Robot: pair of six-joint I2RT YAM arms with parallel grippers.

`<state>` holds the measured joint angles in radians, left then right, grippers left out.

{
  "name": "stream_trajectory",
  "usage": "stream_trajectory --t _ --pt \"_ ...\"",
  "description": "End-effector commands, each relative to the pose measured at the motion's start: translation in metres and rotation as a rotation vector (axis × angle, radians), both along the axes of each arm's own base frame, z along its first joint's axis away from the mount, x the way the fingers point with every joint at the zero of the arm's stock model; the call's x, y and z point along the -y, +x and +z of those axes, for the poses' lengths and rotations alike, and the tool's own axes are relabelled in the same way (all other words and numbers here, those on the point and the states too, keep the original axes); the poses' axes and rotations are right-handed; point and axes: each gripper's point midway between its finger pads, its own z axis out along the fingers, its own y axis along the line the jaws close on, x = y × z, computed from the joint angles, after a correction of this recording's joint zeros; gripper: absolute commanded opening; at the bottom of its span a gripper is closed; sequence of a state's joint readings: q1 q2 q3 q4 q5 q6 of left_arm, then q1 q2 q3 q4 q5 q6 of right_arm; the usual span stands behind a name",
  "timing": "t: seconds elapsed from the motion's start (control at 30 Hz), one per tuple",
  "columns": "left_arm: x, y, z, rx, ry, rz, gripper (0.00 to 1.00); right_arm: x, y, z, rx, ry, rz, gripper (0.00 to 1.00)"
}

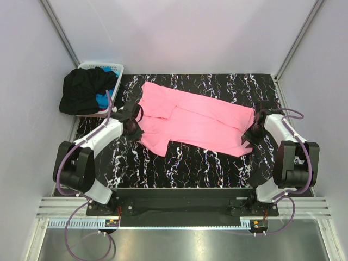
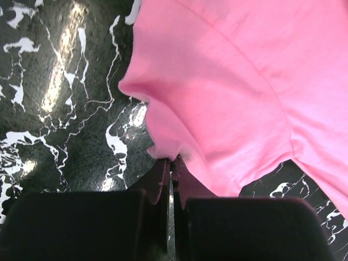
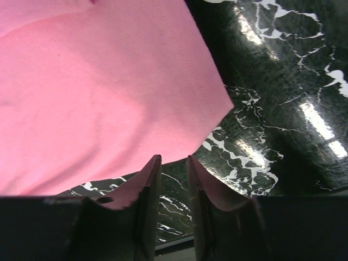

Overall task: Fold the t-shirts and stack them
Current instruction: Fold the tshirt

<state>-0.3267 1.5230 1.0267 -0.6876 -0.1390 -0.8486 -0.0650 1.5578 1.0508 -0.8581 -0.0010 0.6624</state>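
Grips pink t-shirt (image 1: 196, 122) edge in closed left end effector (image 2: 171, 160), pinched fold hidden. Shows right end effector (image 3: 174, 159) parted, empty, hem corner just ahead. Barely reveals blue t-shirt (image 1: 102, 100) under black t-shirt (image 1: 87, 89).

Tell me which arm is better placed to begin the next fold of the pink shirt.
Left. The left gripper is shut and seems to pinch the pink t-shirt at its edge. The right gripper stands slightly open beside the opposite edge, with nothing between its jaws.
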Motion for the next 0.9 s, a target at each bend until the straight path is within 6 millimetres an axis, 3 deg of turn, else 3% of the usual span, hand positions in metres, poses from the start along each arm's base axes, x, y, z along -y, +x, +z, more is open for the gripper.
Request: stream_trajectory --t 0.0,0.13,0.33,0.57,0.87 --pt "0.001 0.028 0.020 0.090 0.031 -0.008 0.00 0.016 0.002 0.016 0.035 -0.098 -0.005 0.34" --pt "0.004 0.047 0.032 0.129 0.040 -0.014 0.00 0.027 -0.015 0.021 -0.007 -0.167 -0.013 0.45" --pt "0.011 0.060 0.037 0.138 0.027 -0.023 0.00 0.021 -0.036 0.003 -0.069 -0.137 -0.022 0.46" --pt "0.015 0.065 0.037 0.137 0.020 -0.033 0.00 -0.003 -0.036 -0.019 -0.105 0.000 -0.018 0.47" --pt "0.018 0.073 0.038 0.140 0.017 -0.044 0.00 -0.015 -0.029 -0.030 -0.107 0.073 -0.022 0.54"
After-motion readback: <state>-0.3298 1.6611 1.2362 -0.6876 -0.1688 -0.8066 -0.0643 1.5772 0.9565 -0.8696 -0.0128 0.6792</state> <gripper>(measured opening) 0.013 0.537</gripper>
